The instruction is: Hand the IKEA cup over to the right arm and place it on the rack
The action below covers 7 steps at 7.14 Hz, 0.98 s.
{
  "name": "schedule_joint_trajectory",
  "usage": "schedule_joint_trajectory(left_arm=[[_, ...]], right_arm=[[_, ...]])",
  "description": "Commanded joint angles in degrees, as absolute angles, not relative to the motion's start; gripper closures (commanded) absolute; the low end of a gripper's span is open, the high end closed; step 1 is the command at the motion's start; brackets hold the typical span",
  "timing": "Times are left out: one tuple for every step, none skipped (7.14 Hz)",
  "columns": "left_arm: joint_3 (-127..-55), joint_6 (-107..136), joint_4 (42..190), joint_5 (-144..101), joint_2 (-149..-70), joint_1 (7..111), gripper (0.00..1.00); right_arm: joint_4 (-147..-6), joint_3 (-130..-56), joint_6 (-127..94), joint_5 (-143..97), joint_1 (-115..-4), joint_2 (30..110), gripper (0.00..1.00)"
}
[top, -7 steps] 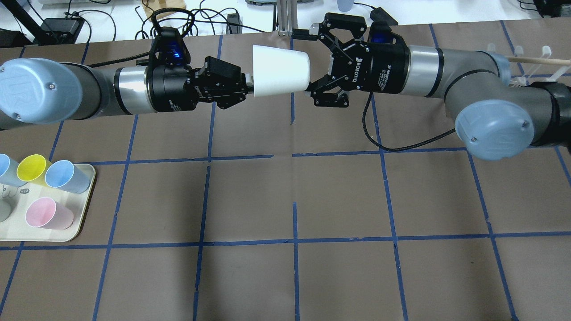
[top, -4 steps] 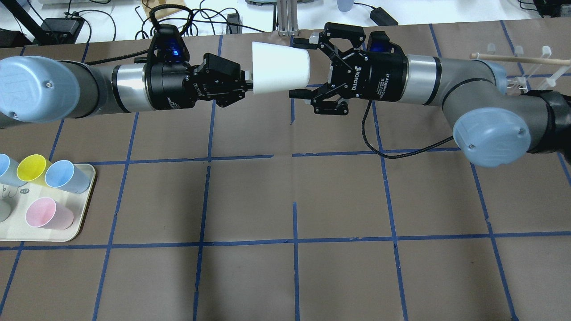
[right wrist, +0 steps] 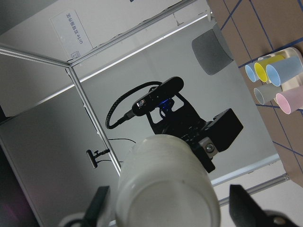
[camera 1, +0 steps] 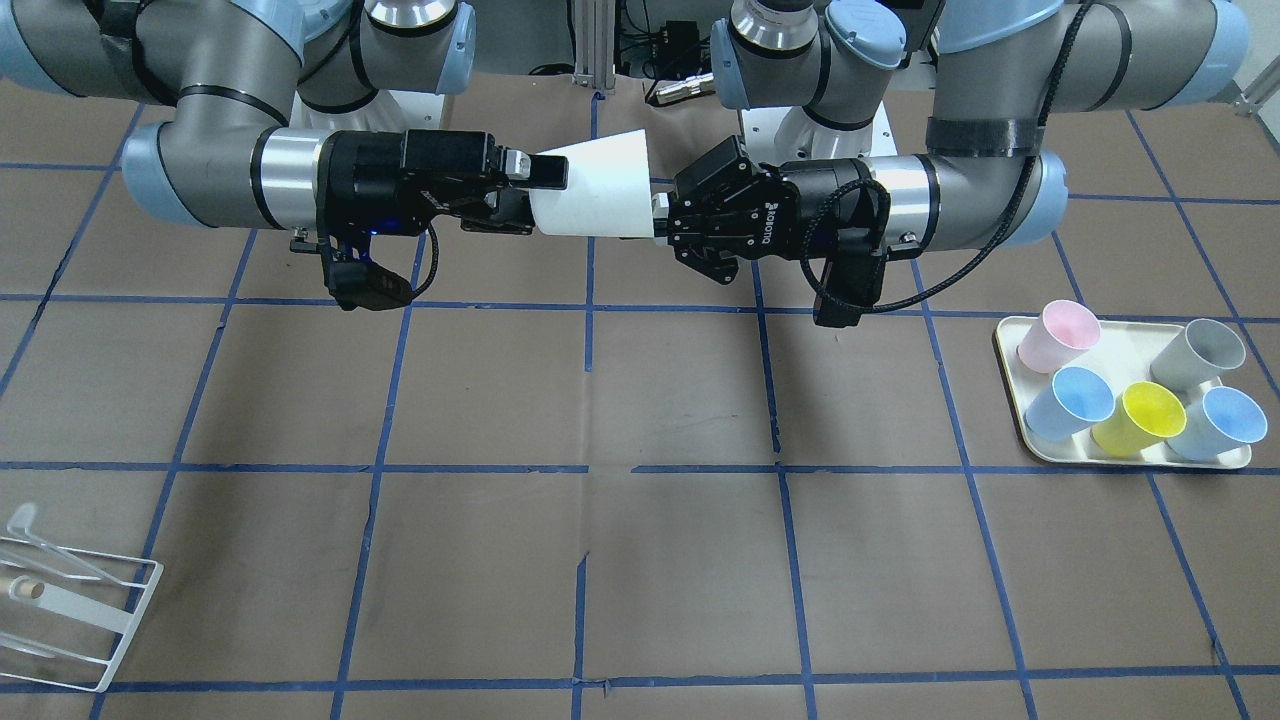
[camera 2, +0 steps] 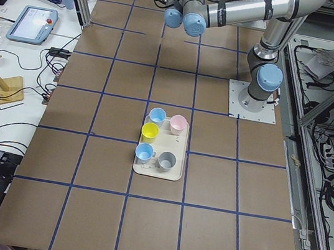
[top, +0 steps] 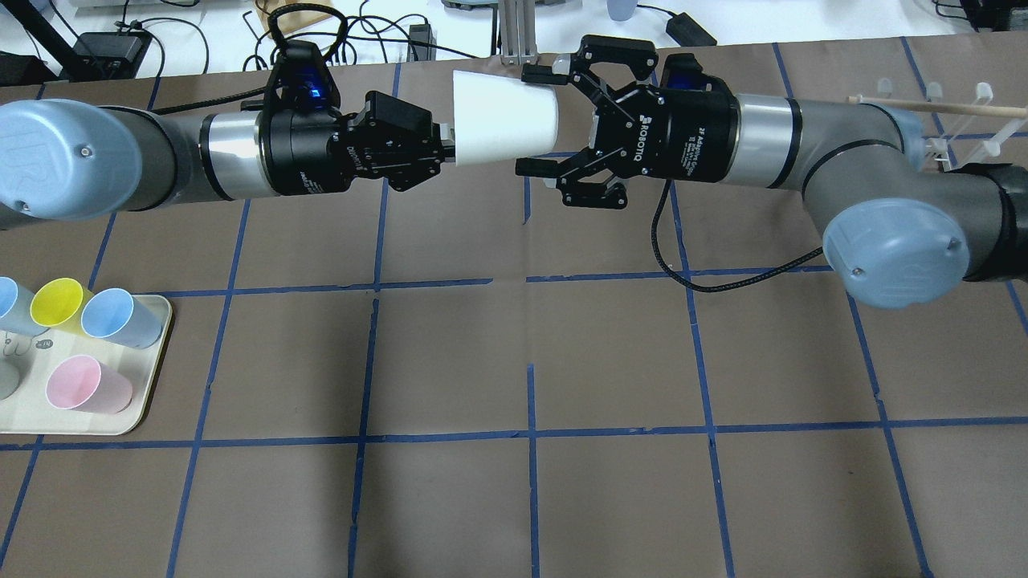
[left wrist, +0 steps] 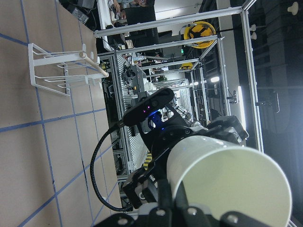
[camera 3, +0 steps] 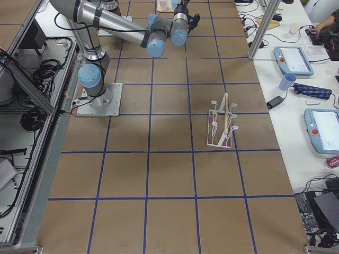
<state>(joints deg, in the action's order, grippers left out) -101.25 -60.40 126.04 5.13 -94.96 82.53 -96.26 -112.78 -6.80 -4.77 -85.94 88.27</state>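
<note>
The cream-white IKEA cup (top: 502, 120) lies on its side in the air over the far middle of the table; it also shows in the front view (camera 1: 590, 190). My left gripper (top: 446, 152) is shut on its wide rim, also seen in the front view (camera 1: 658, 215). My right gripper (top: 542, 120) is open, with its fingers (top: 546, 74) straddling the cup's narrow base without touching it. The right wrist view shows the base (right wrist: 165, 194) between the spread fingers (right wrist: 97, 203). The white wire rack (top: 948, 120) stands at the far right, behind the right arm.
A cream tray (top: 152, 369) at the left edge holds several coloured cups, among them a yellow one (top: 56, 301) and a pink one (top: 76, 384). A black cable (top: 723, 269) hangs below the right arm. The rack also shows in the front view (camera 1: 70, 600).
My right gripper has barely moved, and its open fingers still reach past the base on both sides. The left gripper still holds the rim, almost unmoved.
</note>
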Motion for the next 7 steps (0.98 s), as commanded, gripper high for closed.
schedule_joint_trajectory(left_arm=[[-101.3, -60.4, 126.0, 5.1, -94.9, 82.5, 1.00], [-101.3, -60.4, 126.0, 5.2, -94.8, 82.5, 1.00], [-101.3, -60.4, 125.9, 5.2, -94.8, 82.5, 1.00], [-101.3, -60.4, 126.0, 5.2, -94.8, 82.5, 1.00], [-101.4, -60.4, 125.9, 5.2, -94.7, 82.5, 1.00], [-101.4, -60.4, 125.8, 5.4, -94.5, 82.5, 0.61], [-101.2, -60.3, 126.0, 5.8, -94.5, 82.4, 0.01]], right_arm=[[-96.3, -112.8, -7.0, -4.7, -86.0, 88.1, 0.22], [-96.3, -112.8, -7.1, -4.7, -86.0, 88.2, 0.29], [-96.3, -112.8, -7.1, -4.7, -86.0, 88.4, 0.34], [-96.3, -112.8, -8.2, -4.7, -86.0, 88.6, 0.39], [-96.3, -112.8, -8.3, -4.7, -86.0, 88.5, 0.42], [-96.3, -112.8, -8.3, -4.7, -86.0, 88.6, 0.43], [-96.3, -112.8, -8.3, -4.7, -85.9, 88.5, 0.44]])
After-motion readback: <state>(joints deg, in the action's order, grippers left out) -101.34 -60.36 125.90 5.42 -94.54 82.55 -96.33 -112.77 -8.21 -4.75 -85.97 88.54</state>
